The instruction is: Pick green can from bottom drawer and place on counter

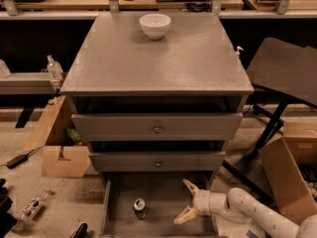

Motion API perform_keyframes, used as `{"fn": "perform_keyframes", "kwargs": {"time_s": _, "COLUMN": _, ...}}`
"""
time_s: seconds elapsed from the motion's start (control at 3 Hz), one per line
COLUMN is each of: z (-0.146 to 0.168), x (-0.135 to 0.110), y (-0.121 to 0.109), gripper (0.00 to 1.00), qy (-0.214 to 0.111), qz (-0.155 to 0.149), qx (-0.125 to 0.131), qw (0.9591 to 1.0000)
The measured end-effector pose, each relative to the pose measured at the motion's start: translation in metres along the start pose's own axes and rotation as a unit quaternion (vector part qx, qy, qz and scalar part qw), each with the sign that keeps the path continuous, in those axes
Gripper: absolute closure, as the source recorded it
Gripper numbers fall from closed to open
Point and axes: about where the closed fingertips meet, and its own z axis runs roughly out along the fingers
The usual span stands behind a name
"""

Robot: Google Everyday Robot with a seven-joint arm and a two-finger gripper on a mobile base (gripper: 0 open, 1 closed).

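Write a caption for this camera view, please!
The open gripper hangs over the bottom drawer, beside the green can, not touching it.

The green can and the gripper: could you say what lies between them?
Only bare bottom drawer floor, in the camera view; the open gripper sits right of the green can.

Grey counter carries a white bowl, rear centre. Pulled-out bottom drawer carries the green can; gripper splayed wide, right of it.
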Motion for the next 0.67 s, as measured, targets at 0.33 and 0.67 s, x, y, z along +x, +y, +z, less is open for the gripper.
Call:
{"fn": "perform_keyframes", "kwargs": {"time_s": 0.33, "z": 0.038, "x": 0.021, "y": -0.005, "gripper": 0.00, "qy": -0.004, "qz": -0.009, "qx": 0.003, "qw": 1.0000}}
{"fn": "perform_keyframes", "kwargs": {"time_s": 0.67, "z": 0.077, "x": 0.031, "y": 0.000, "gripper": 0.00, "qy": -0.004, "qz": -0.021, "qx": -0.008, "qw": 0.9997}}
